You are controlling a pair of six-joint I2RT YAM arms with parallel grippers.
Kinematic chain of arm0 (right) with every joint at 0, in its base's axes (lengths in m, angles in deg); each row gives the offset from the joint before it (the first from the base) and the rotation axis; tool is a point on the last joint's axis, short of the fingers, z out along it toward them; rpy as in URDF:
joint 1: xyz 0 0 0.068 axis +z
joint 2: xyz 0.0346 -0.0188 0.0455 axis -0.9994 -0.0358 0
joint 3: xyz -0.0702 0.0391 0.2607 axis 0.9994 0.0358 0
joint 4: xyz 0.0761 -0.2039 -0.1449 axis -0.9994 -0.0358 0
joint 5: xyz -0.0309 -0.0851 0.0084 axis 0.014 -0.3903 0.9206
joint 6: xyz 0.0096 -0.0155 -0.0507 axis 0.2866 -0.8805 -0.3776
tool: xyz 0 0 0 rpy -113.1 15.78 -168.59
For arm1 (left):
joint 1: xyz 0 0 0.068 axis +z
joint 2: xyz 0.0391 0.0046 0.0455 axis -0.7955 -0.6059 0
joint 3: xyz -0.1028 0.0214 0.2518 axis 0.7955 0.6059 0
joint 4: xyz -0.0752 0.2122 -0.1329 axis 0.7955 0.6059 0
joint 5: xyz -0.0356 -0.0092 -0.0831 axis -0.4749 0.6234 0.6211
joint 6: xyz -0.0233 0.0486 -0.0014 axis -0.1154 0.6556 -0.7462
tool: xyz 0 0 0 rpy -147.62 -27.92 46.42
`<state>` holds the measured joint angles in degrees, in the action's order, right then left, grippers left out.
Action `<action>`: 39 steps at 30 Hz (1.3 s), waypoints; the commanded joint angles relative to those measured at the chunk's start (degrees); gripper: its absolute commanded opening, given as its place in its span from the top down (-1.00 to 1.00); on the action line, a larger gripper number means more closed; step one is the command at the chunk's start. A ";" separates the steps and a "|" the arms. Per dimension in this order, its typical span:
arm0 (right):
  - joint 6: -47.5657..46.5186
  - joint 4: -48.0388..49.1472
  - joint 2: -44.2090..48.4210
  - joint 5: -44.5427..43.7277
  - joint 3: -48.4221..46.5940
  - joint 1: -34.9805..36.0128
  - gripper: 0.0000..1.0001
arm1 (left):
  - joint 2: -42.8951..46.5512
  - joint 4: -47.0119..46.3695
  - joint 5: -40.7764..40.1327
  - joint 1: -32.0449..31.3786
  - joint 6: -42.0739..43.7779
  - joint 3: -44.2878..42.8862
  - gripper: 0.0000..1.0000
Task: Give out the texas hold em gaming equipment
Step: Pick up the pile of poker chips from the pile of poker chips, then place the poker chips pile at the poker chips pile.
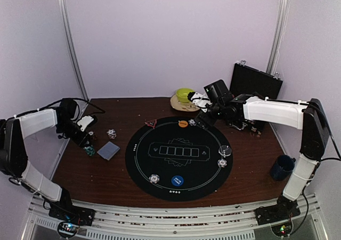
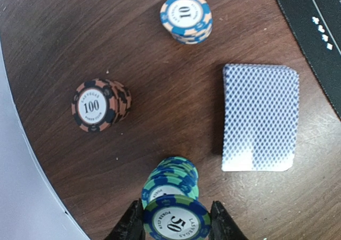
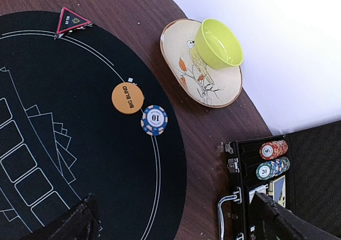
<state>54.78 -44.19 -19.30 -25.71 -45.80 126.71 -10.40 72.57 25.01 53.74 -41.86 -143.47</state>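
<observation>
Left of the round black poker mat (image 1: 178, 155), the left gripper (image 2: 176, 227) pinches a single green-blue 50 chip above the rest of its stack. The 100 chip stack (image 2: 98, 106), the 10 chip stack (image 2: 186, 17) and the blue-backed card deck (image 2: 259, 117) stand close around it, each apart. The right gripper (image 3: 178, 224) hangs at the mat's far-right edge with its jaws spread wide and empty. The BIG BLIND disc (image 3: 127, 98) lies on the mat there, just beside a single 10 chip (image 3: 154, 120). The open chip case (image 3: 266, 168) sits off the mat.

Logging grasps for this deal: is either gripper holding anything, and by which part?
The left gripper pinches the top 50 chip of the green-blue stack by opposite rim edges; the right gripper holds nothing.
</observation>
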 commanded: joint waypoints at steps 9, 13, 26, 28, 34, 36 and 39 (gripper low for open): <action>-0.95 2.09 1.27 -2.28 1.61 0.35 -1.00 | -0.59 -1.02 -2.96 -1.59 -1.23 -0.88 0.44; -1.00 2.18 1.28 -2.23 1.71 0.35 -1.00 | -1.81 -1.81 -3.26 -1.65 -1.35 -0.95 0.44; -1.17 2.26 1.05 -2.11 1.88 0.35 -1.00 | -4.50 -4.62 -5.21 -1.57 -1.13 0.52 0.39; -1.17 2.27 1.02 -2.11 1.79 0.34 -1.00 | -4.62 -4.83 -5.18 -1.55 -1.09 0.59 0.37; -1.17 2.26 1.06 -2.15 1.88 0.35 -1.00 | -4.78 -5.08 -5.14 -1.57 -1.04 0.87 0.32; -1.22 2.26 1.02 -2.15 1.87 0.35 -1.00 | -4.68 -5.08 -5.09 -1.57 -1.04 0.87 0.29; -1.22 2.28 1.02 -2.20 1.88 0.30 -1.00 | -4.58 -4.88 -4.94 -1.57 -1.11 0.73 0.27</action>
<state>53.73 -42.71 -19.28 -26.85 -44.51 126.71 -14.62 69.09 20.09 52.21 -42.52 -143.12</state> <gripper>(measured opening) 0.999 0.361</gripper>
